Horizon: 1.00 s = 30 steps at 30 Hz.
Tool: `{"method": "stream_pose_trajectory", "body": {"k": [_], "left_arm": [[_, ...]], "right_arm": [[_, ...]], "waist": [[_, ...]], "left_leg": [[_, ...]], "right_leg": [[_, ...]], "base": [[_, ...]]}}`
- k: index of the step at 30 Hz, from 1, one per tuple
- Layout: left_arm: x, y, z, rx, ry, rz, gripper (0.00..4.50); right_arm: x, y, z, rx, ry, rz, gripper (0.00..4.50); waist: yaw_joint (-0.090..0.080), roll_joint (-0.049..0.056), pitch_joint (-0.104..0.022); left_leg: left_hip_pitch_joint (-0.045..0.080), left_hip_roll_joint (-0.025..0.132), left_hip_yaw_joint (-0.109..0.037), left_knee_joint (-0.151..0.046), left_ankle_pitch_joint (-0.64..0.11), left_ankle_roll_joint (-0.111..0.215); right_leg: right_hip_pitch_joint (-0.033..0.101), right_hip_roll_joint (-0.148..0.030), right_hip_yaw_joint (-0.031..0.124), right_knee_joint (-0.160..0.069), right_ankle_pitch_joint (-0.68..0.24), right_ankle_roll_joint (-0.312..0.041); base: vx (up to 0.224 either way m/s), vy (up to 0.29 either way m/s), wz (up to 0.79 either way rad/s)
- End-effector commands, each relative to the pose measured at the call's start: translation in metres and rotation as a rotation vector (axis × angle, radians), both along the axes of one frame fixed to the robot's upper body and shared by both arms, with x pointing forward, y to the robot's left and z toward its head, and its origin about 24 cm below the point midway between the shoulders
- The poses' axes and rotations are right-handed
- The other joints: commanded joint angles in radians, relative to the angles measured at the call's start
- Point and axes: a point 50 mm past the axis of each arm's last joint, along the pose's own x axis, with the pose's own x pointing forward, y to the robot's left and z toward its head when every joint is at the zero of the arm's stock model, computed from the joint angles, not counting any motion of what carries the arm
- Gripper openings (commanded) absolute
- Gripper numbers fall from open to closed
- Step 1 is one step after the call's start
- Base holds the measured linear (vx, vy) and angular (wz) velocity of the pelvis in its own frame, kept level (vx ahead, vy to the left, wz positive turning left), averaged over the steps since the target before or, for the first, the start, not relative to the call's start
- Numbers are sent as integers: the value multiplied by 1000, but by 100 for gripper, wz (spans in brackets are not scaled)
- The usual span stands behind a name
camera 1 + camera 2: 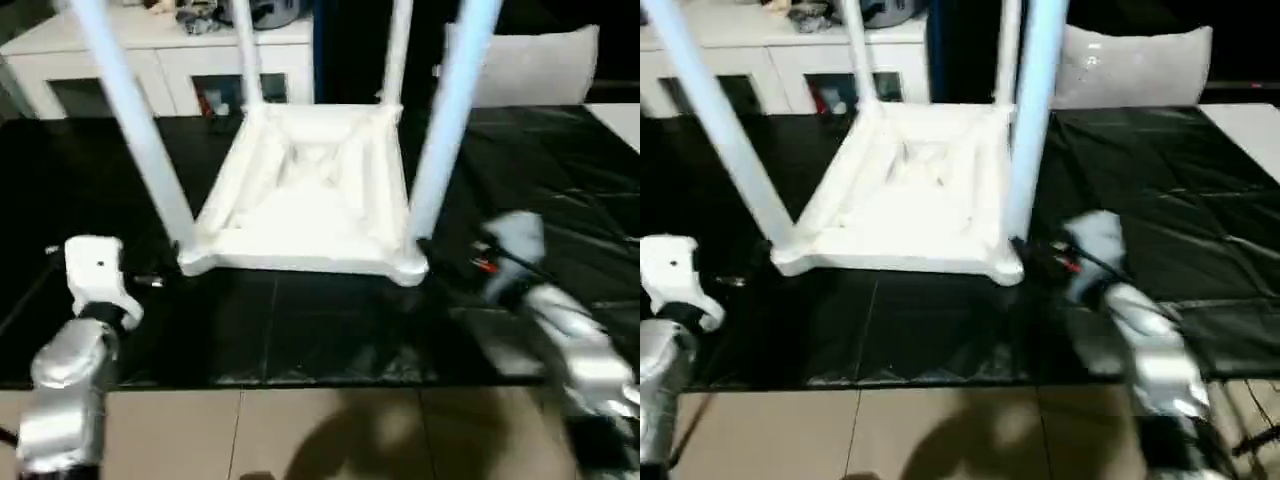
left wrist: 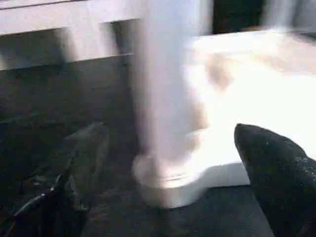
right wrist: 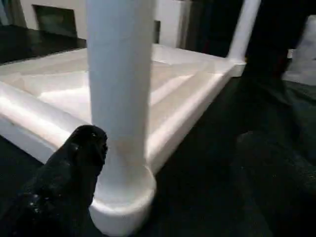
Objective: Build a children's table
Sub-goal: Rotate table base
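Fingers of both grippers stand wide apart and hold nothing. On the left gripper [image 2: 168, 197] one black finger [image 2: 281, 177] is just beside the near left corner of the children's table [image 1: 305, 200], and the other finger is further left, away from the table, so that corner's leg [image 1: 135, 120] is not between them. On the right gripper [image 3: 168, 197] a black finger [image 3: 69, 173] is close to the foot of the near right leg [image 1: 450, 120]; I cannot tell if it touches.

The table lies upside down on a black sheet [image 1: 560, 180], the ribbed underside facing up, and four white legs rise from its corners. Behind the table stands a white low cabinet [image 1: 150, 60] with glass doors and small items on top. A grey cushion [image 1: 530, 65] is behind the table's far right corner. Near the robot, in front of the sheet, is a beige tiled floor [image 1: 300, 430]. Nothing stands between the grippers and the table.
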Motion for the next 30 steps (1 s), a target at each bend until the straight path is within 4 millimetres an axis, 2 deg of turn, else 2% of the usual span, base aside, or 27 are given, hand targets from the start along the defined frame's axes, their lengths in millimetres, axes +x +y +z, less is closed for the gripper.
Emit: {"method": "stream_pose_trajectory", "body": {"k": [1, 4, 5, 6, 7, 10, 11, 12, 15, 16, 17, 18, 20, 22, 23, 24, 25, 26, 28, 29, 30], "left_arm": [[3, -7, 2, -4, 12, -155, 441], [8, -9, 2, 9, 40, -271, 441], [10, -9, 2, 10, 46, -293, 441], [14, -6, 2, 20, 62, -291, 441], [18, -2, 1, 44, 76, -282, 441], [24, 8, 1, 71, 104, -252, 441], [24, 9, 3, 61, 98, -258, 441], [22, 9, 6, 31, 90, -268, 441], [19, 8, 6, 5, 83, -273, 441], [17, 6, 5, -13, 82, -270, 441], [15, 5, 4, -22, 82, -268, 441], [13, 4, 2, -40, 79, -261, 441], [7, 3, -4, -75, 71, -247, 441], [3, 4, -6, -89, 64, -218, 441], [3, 5, -6, -94, 61, -207, 441], [1, 9, -8, -91, 59, -185, 441], [-1, 12, -9, -89, 58, -172, 441], [-2, 12, -9, -88, 59, -168, 441], [-4, 16, -10, -85, 62, -155, 441], [-2, 20, -9, -64, 56, -136, 441], [4, 25, -6, -49, 39, -97, 441]], "right_arm": [[-6, -8, 2, -11, 45, 1, 450], [-23, -1, -5, -50, 142, 171, 450], [-28, 3, -5, -62, 151, 224, 450], [-32, 9, -5, -47, 160, 263, 450], [-34, 14, -4, -35, 166, 305, 450], [-40, 28, -6, -29, 185, 393, 450], [-41, 31, -5, -24, 185, 408, 450], [-41, 36, -4, -16, 184, 410, 450], [-36, 38, -3, -19, 176, 385, 450], [-31, 41, -3, -14, 168, 367, 450], [-28, 43, -3, -11, 163, 356, 450], [-26, 47, -3, 10, 163, 362, 450], [-21, 58, 2, 73, 153, 390, 450], [-18, 63, 4, 99, 144, 407, 450], [-18, 63, 5, 101, 146, 415, 450], [-17, 66, 5, 92, 152, 435, 450], [-17, 68, 5, 95, 157, 446, 450], [-17, 68, 5, 96, 157, 448, 450], [-16, 71, 5, 94, 156, 459, 450], [-15, 73, 6, 90, 152, 474, 450], [-14, 76, 6, 90, 152, 489, 450]], "waist": [[-1, -8, -55], [-5, -5, -53], [-6, -8, -53], [-9, -4, -52], [-9, -2, -52], [-20, -3, -54], [-22, 4, -55], [-27, 2, -56], [-27, 3, -58], [-28, -4, -57], [-28, -2, -57], [-32, -6, -55], [-30, -3, -53], [-31, -5, -54], [-29, -7, -54], [-28, -5, -54], [-29, -14, -54], [-26, -10, -55], [-26, -11, -56], [-25, -17, -55], [-24, -14, -55]], "left_leg": [[2, 12, 2, -80, -227, 63], [1, 11, 3, -81, -236, 66], [-1, 11, 3, -80, -235, 69], [-4, 8, 3, -81, -234, 72], [0, 8, 3, -80, -239, 72], [-2, 9, -1, -81, -237, 68], [1, 11, -2, -81, -238, 63], [-2, 13, -3, -82, -234, 62], [0, 15, -2, -80, -226, 60], [-2, 17, -1, -81, -222, 59], [-3, 17, -2, -81, -220, 57], [-3, 16, 0, -82, -225, 56], [1, 14, 3, -80, -235, 57], [-2, 16, 1, -81, -230, 59], [1, 16, 1, -81, -232, 59], [1, 18, 1, -82, -232, 56], [1, 18, 2, -82, -231, 55], [2, 18, 0, -82, -230, 53], [1, 18, 0, -83, -224, 51], [2, 18, 1, -83, -222, 52], [1, 14, 1, -83, -224, 54]], "right_leg": [[50, -48, 49, -77, -422, -61], [52, -47, 48, -81, -432, -59], [54, -48, 47, -81, -430, -54], [55, -48, 43, -83, -436, -53], [52, -46, 43, -85, -442, -49], [56, -46, 40, -83, -430, -47], [55, -47, 40, -81, -422, -58], [57, -47, 41, -78, -403, -71], [55, -49, 43, -72, -368, -101], [56, -50, 44, -70, -358, -115], [58, -52, 44, -67, -357, -118], [57, -52, 44, -70, -371, -119], [54, -51, 44, -75, -404, -108], [55, -53, 45, -73, -403, -106], [54, -52, 44, -74, -411, -98], [53, -51, 45, -75, -410, -93], [53, -49, 46, -75, -402, -90], [53, -50, 46, -72, -396, -91], [54, -50, 47, -71, -379, -94], [54, -50, 48, -72, -374, -96], [53, -47, 47, -70, -374, -94]], "base": [[0, 0, 0], [0, 0, 0], [0, 0, 0], [0, 0, 0], [0, 0, 0], [0, 0, 0], [0, 0, 0], [0, 0, 0], [0, 0, 0], [0, 0, 0], [0, 0, 0], [0, 0, 0], [0, 0, 0], [0, 0, 0], [0, 0, 0], [0, 0, 0], [0, 0, 0], [0, 0, 0], [0, 0, 0], [0, 0, 0], [0, 0, 0]]}}
